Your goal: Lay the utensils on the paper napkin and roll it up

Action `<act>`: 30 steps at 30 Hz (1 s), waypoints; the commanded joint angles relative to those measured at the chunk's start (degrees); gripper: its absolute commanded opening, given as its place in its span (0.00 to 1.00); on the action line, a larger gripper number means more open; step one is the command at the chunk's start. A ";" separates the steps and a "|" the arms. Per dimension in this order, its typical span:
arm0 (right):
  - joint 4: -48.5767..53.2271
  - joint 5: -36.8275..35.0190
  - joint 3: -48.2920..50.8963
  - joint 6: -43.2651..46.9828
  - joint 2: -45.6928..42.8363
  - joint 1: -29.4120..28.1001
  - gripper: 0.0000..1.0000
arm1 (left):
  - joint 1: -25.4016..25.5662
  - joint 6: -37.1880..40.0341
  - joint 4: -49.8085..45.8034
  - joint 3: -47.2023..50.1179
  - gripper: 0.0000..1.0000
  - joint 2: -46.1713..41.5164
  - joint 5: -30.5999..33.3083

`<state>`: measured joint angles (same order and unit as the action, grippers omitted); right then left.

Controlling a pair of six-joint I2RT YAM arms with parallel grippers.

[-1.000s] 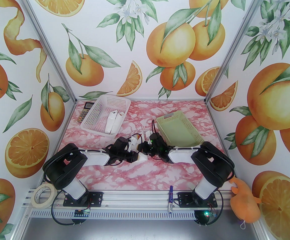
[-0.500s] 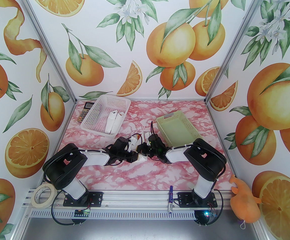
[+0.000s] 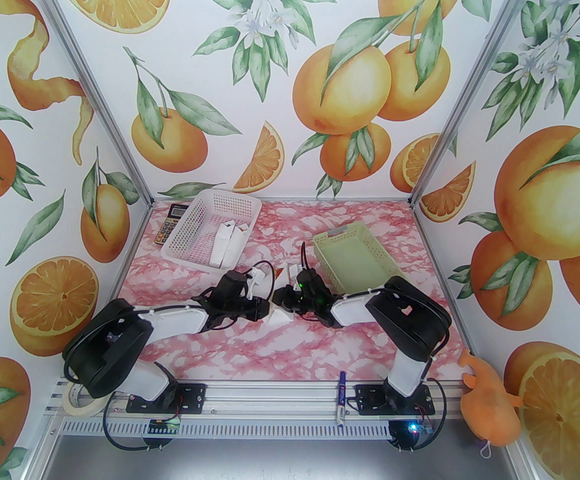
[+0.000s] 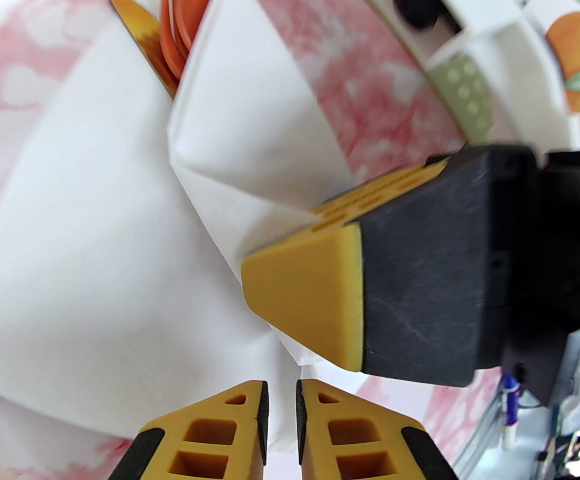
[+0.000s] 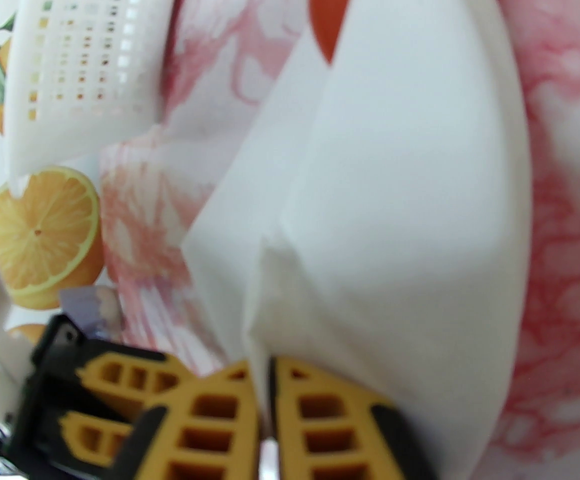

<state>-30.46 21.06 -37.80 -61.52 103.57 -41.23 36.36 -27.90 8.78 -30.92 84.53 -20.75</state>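
Pink-marbled counter (image 3: 249, 348) boxed in by walls (image 3: 320, 93) printed with oranges and leaves.
Mid-surface, the folded paper napkin (image 4: 94, 268) lies over the utensils (image 4: 179, 33), whose orange-red heads poke out. The right tool (image 5: 264, 368) pinches its corner. The left tool (image 4: 282, 393) is nearly pressed together at its edge, its grip unclear. A white basket (image 3: 209, 233) and green basket (image 3: 360, 263) sit behind.

I see my left gripper (image 4: 282, 403), fingertips a slit apart, at the folded white paper napkin (image 4: 94, 248), with orange-red plastic utensil heads (image 4: 182, 38) poking out.
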 commanded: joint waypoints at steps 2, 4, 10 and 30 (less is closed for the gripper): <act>1.98 -0.67 1.44 0.83 2.50 -0.51 0.20 | -2.70 -3.37 1.34 2.11 0.23 -2.86 -2.56; 2.15 -0.67 1.39 0.87 2.47 -0.47 0.24 | -3.98 -5.61 3.34 3.10 0.24 -3.24 -3.83; 2.16 -0.69 1.68 0.87 2.68 -0.54 0.36 | -7.77 -12.05 10.49 6.36 0.27 -3.19 -6.26; -0.34 -0.11 2.47 -0.18 4.85 -0.47 0.38 | -8.76 -16.57 20.88 5.05 0.33 4.46 -10.20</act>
<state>-36.25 21.50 -37.52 -61.69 105.03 -41.23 27.88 -43.29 25.78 -24.64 87.46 -29.71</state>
